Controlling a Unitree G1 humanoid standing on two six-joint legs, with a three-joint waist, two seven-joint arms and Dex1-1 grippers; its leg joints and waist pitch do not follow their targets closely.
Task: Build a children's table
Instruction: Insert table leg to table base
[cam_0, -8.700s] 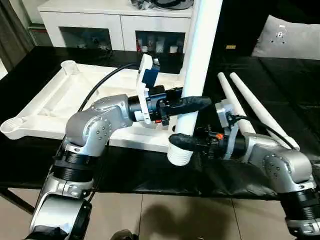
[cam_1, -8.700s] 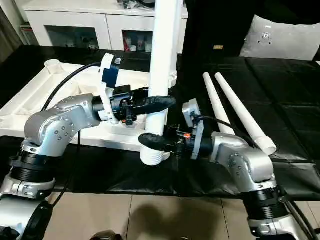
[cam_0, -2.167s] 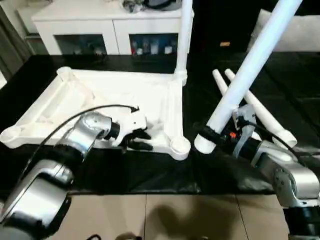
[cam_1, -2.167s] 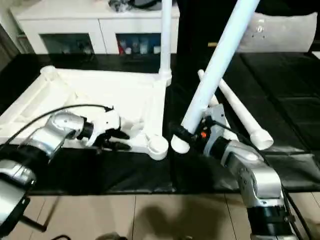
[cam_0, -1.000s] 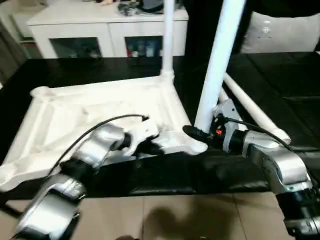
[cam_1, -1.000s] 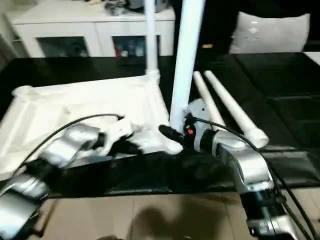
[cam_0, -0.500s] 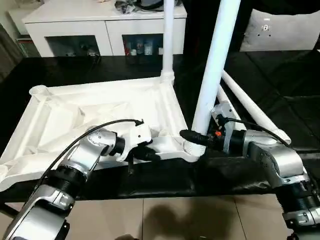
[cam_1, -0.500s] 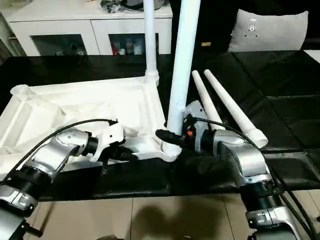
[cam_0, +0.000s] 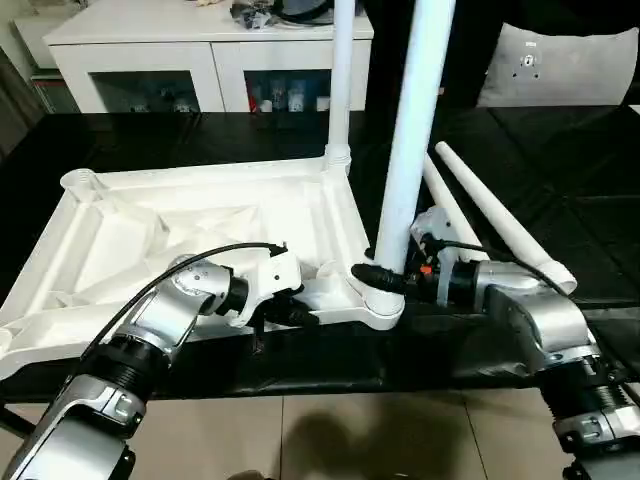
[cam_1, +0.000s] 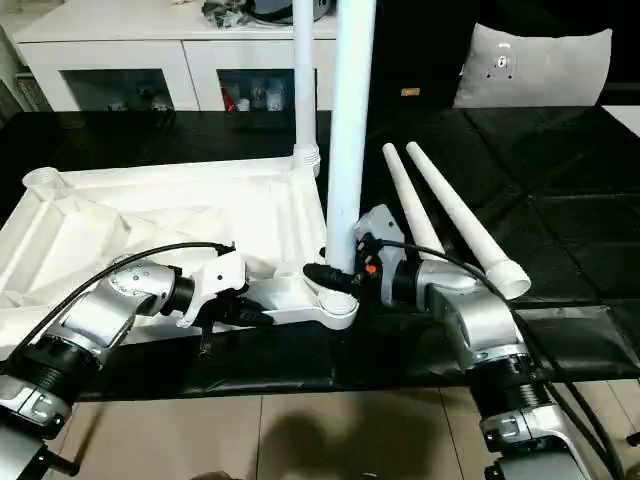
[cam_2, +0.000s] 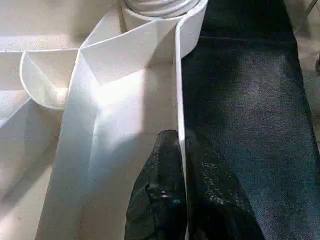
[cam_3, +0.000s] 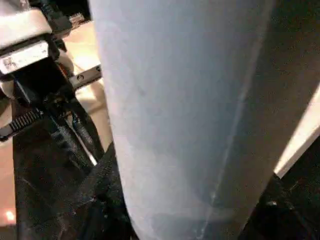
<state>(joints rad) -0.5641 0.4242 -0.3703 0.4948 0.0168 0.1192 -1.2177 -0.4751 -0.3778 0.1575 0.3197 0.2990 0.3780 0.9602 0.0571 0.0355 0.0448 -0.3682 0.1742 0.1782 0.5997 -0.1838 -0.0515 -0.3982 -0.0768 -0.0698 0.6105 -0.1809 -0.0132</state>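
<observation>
- Our left gripper is clenched on the near rim of the upturned tabletop.
- Our right gripper grasps an upright leg standing at the near corner socket.
- Two legs lie beside it.

L end effector pinched, R clamped.

I see the black desk carrying the upturned white tabletop toward its left, two loose legs lying right.
</observation>
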